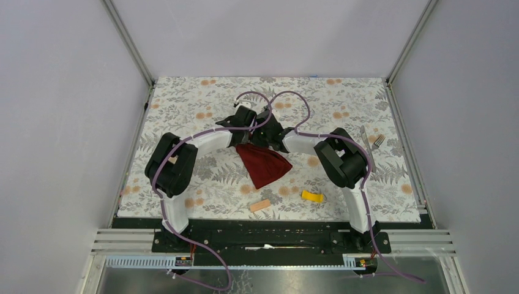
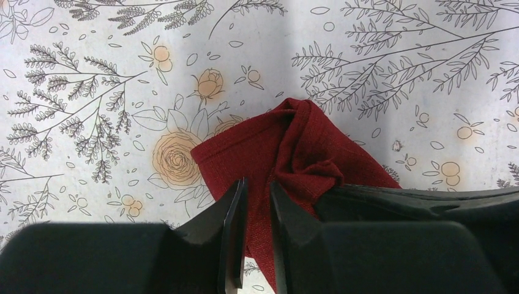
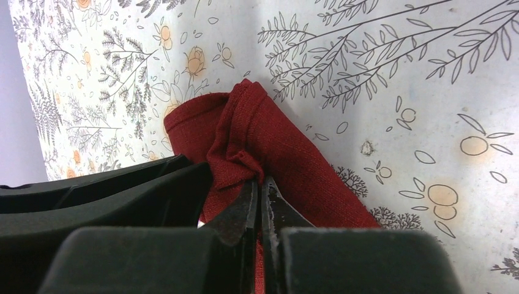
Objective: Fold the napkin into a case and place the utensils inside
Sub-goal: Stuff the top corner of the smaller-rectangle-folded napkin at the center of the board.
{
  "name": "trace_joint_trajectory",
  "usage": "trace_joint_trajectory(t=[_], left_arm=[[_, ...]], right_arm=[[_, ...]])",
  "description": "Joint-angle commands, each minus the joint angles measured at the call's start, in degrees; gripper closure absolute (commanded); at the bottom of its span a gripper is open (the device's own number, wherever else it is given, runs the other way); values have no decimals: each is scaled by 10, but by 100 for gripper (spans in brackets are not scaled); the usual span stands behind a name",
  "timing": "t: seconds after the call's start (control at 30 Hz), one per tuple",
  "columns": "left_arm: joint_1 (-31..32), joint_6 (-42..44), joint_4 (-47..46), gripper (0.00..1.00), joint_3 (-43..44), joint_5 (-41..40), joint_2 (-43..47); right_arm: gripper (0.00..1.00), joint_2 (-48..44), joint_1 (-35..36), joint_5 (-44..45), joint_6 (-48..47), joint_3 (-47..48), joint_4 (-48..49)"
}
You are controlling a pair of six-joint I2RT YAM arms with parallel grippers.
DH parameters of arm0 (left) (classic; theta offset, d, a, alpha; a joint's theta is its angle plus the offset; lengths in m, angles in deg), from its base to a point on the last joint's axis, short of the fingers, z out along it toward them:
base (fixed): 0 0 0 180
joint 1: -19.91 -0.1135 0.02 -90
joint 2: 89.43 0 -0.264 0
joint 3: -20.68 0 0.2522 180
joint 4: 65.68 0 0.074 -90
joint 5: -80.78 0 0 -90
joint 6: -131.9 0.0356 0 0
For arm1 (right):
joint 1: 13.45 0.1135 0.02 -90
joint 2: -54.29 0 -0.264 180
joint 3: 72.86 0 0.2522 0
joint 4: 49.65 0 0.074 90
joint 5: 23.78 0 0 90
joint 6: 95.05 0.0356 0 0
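With the left gripper still slightly open, the right gripper [image 3: 258,199] was clenched on the dark red napkin [image 2: 294,147], which sat bunched at mid-table. So thin a pinch might slip or catch only one layer, skewing the fold. No case was formed; the knife [image 1: 365,139] and fork [image 1: 379,141] lay far right
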Motion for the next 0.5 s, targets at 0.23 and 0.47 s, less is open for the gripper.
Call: trace_joint_trajectory(t=[0.23, 0.47], left_arm=[[9, 16, 6, 84, 26, -42, -14], [9, 17, -12, 99, 19, -17, 11]], right_arm=[[100, -20, 0, -10, 8, 18, 7], [100, -16, 6, -15, 17, 26, 7]])
